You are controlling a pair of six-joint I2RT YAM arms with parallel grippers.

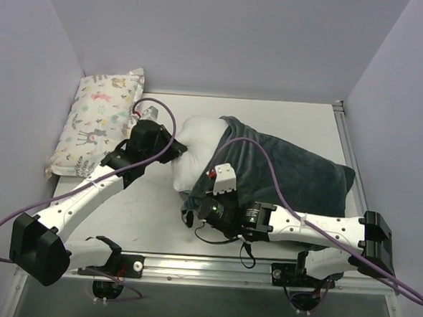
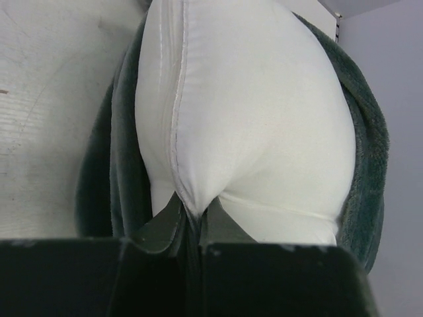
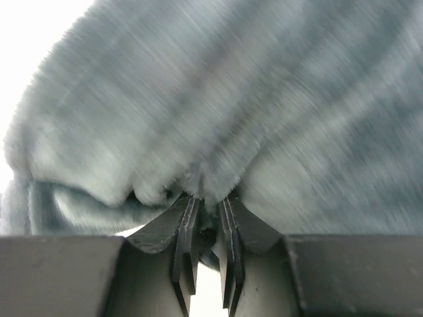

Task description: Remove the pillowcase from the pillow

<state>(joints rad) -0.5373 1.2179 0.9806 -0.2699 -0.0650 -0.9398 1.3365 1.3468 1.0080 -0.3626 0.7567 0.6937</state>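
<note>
Arm stretched forward, left pincer [image 2: 193, 212] clamps pillow [image 2: 264, 119] corner ahead; arm lying low, right pincer [image 3: 208, 203] nips pillowcase [image 3: 231, 99] just above.

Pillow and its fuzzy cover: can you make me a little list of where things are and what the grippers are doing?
pillow: white, left end poking out, the rest covered
pillowcase: dark grey-green plush, wrapped around most of the pillow
left gripper: shut on the pillow's seamed corner
right gripper: shut on a fold of the pillowcase
animal-print pillow: far left of the table, apart from both grippers
</note>
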